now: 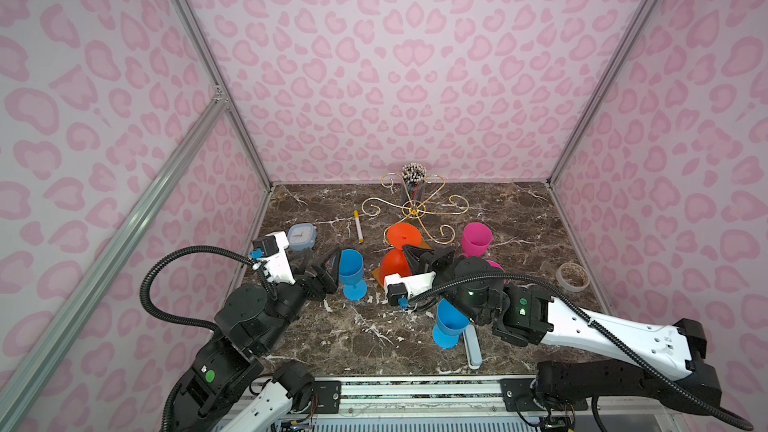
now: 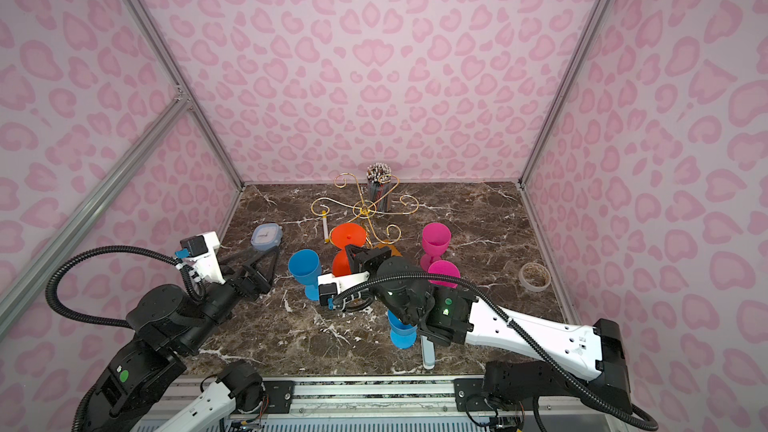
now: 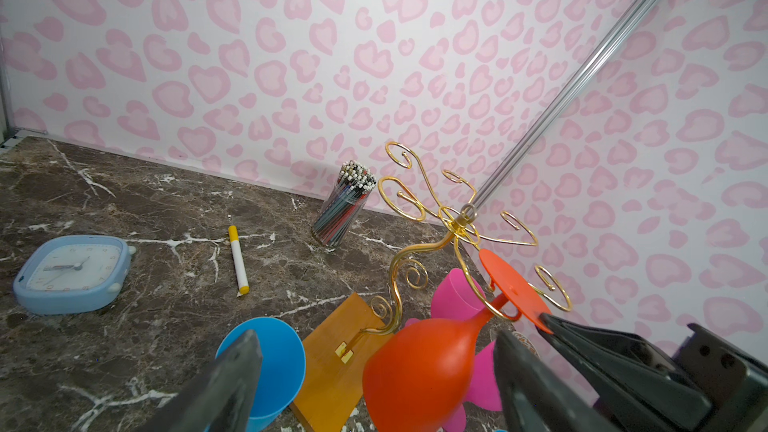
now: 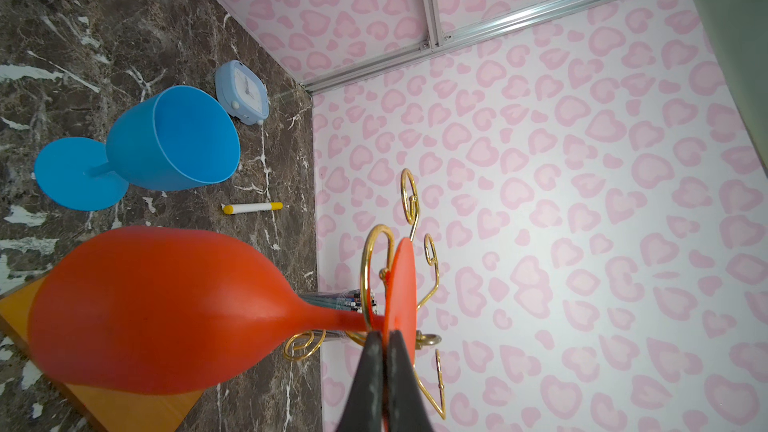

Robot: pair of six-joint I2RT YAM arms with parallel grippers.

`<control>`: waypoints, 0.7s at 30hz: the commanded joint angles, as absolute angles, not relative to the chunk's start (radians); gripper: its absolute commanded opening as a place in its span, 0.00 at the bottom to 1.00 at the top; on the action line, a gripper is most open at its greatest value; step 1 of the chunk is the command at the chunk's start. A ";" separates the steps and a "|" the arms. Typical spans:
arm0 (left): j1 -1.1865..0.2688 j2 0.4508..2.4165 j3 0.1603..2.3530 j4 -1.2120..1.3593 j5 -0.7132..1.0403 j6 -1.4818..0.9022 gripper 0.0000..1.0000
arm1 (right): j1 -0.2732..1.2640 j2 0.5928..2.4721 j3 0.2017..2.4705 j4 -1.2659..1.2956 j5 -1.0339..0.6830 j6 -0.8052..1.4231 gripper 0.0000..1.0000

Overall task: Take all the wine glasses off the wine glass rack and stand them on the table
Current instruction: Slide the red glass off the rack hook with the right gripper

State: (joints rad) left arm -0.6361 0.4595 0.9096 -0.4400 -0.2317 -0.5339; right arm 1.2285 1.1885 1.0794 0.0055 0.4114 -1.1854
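Right gripper [image 4: 384,338], fingers pressed together on the rim of the foot disc of the orange wine glass [image 4: 166,309]. We see the glass hanging bowl-down from the near scroll arm of the wine glass rack [image 3: 328,367], its stem threaded through the gold loop and its bowl above the rack's wooden base. Left gripper [image 1: 323,258], jaws spread wide and holding nothing, lies left of the rack's base, with a blue goblet [image 1: 351,270] standing between it and that base.

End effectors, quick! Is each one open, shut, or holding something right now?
Left end effector: open, holding nothing.
Right end effector: shut on the orange wine glass, at its foot.
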 commanded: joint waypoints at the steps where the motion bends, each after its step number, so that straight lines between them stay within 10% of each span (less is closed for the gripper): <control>1: -0.635 0.454 0.908 -0.431 -0.236 -0.541 0.89 | 1.235 1.189 1.066 0.050 0.425 -1.189 0.00; 21: -0.635 0.426 0.901 -0.439 -0.238 -0.545 0.89 | 1.282 1.208 1.077 0.095 0.423 -1.242 0.00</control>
State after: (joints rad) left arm -0.6361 0.4305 0.9047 -0.4473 -0.2321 -0.5411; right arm 1.2751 1.2015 1.0695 0.0597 0.4194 -1.2308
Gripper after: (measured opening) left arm 0.888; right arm 0.050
